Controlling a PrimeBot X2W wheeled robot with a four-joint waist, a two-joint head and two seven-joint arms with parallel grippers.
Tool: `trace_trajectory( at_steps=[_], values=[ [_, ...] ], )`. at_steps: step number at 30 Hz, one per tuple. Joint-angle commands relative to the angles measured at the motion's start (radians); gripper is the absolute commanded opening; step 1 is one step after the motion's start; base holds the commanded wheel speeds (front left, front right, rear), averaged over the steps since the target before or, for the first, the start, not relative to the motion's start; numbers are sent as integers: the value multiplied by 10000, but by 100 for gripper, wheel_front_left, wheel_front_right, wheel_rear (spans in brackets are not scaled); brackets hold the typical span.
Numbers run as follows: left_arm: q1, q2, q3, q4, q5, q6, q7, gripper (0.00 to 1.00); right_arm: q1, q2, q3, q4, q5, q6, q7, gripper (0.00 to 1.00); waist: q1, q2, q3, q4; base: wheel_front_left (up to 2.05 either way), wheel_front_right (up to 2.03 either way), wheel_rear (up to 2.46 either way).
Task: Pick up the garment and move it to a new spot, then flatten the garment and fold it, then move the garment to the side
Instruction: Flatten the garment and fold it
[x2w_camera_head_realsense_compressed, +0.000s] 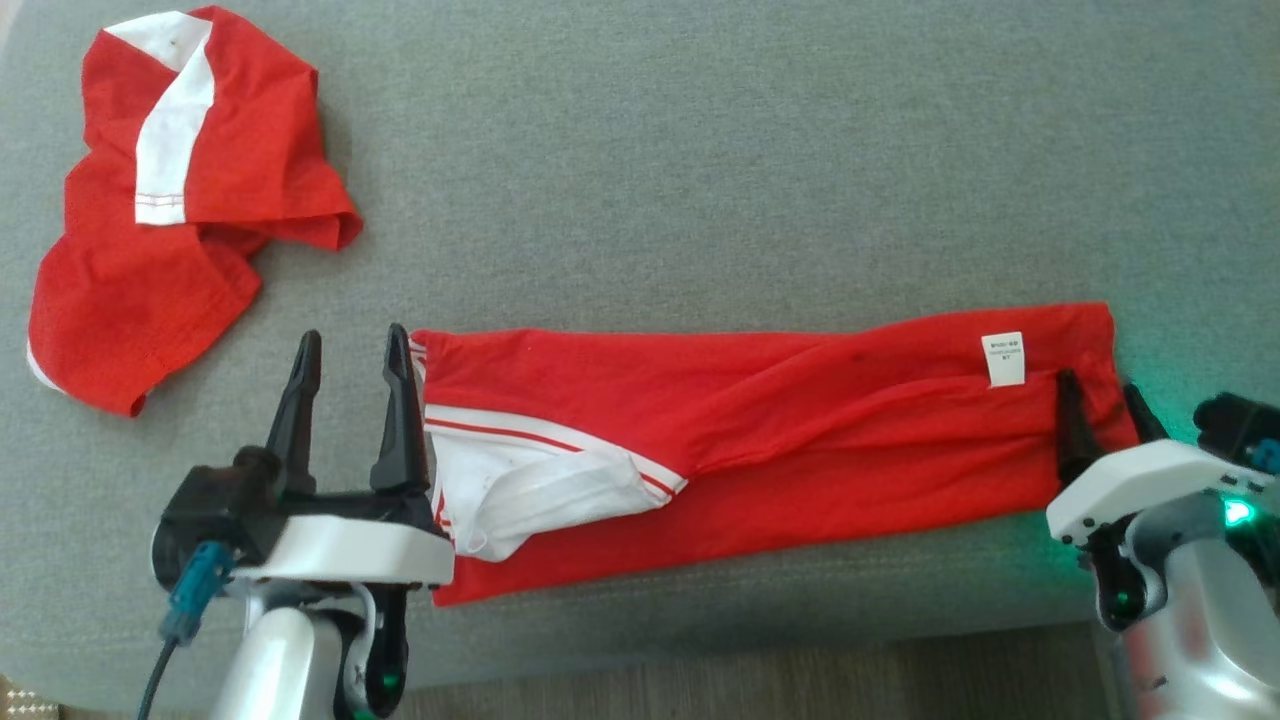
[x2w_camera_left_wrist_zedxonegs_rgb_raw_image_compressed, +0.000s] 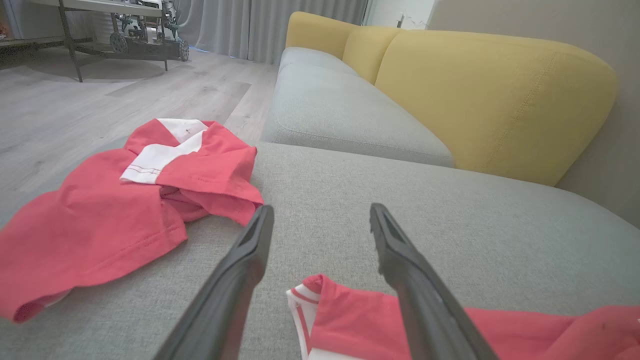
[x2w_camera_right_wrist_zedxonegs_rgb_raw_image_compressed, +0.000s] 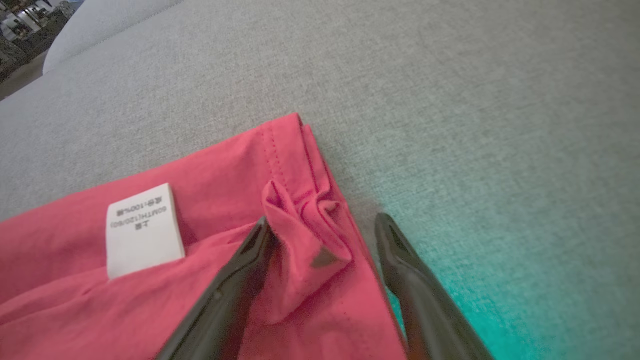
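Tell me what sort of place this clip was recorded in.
Most likely a living room, perhaps a staged one: the work surface is a grey sofa seat with yellow back cushions, beside a pale wood floor and long grey curtains.

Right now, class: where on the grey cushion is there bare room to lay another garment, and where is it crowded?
Free: the grey cushion beyond the folded garment, right of the crumpled garment; also a thin strip along its front edge. Crowded: the gap between the two garments, by the left hand, and the folded garment's right end, at the right hand.
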Motion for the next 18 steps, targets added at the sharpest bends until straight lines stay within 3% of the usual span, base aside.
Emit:
trace_trajectory(
  at_steps=[1, 2, 13, 18],
  values=[
    [-331, -5, 299, -273, 8, 5, -122, 100, -1, 85, 452, 107, -10, -2, 282, 35, 0, 0, 9, -11, 0, 0, 0],
    [-341, -5, 316, -269, 15, -3, -122, 100, -7, 85, 454, 95, -81, -2, 259, 0, 0, 0, 20, -21, 0, 0, 0],
    [-220, -5, 363, -165, 59, -76, -122, 100, -191, 64, -312, -434, -937, -2, 170, 0, 0, 0, -302, -75, 0, 0, 0],
    [-96, -5, 322, -211, 67, -51, -122, 100, -366, -284, -675, -747, -1379, -2, 464, 0, 0, 0, -529, -71, 0, 0, 0]
  ],
)
